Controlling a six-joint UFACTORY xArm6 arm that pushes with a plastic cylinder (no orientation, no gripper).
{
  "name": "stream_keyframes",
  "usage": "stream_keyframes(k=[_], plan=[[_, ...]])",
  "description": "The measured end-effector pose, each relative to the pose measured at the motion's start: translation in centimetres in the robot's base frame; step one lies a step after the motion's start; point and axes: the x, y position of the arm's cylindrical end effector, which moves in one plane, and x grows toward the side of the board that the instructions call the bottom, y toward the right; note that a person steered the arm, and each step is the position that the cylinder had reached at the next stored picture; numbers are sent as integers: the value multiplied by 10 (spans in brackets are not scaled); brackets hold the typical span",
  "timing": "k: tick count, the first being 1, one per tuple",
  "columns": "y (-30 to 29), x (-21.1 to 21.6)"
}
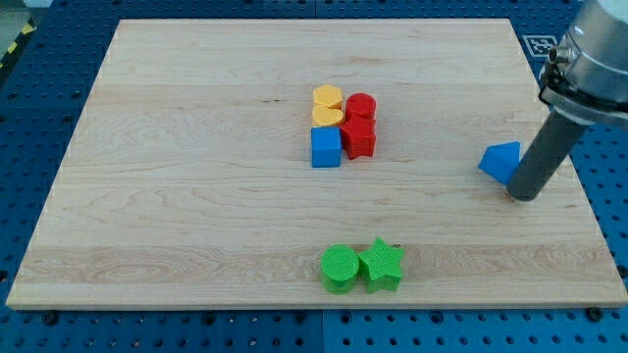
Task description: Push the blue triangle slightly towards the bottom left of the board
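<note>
The blue triangle (499, 161) lies near the right edge of the wooden board (196, 196). My tip (525, 195) rests on the board just to the triangle's right and slightly below it, touching or almost touching its right side. The dark rod rises from there towards the view's top right and hides a little of the triangle's right corner.
A cluster sits at the board's centre: a yellow heart (328, 105), a red cylinder (361, 105), a red star-like block (358, 136) and a blue cube (326, 147). A green cylinder (340, 268) and a green star (381, 266) lie near the bottom edge.
</note>
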Motion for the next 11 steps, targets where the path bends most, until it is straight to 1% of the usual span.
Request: stream_keyframes(k=[1, 2, 3, 4, 6, 8, 11], plan=[[0, 3], [42, 21], [61, 7], [61, -33], [22, -40], [16, -77], [7, -26]])
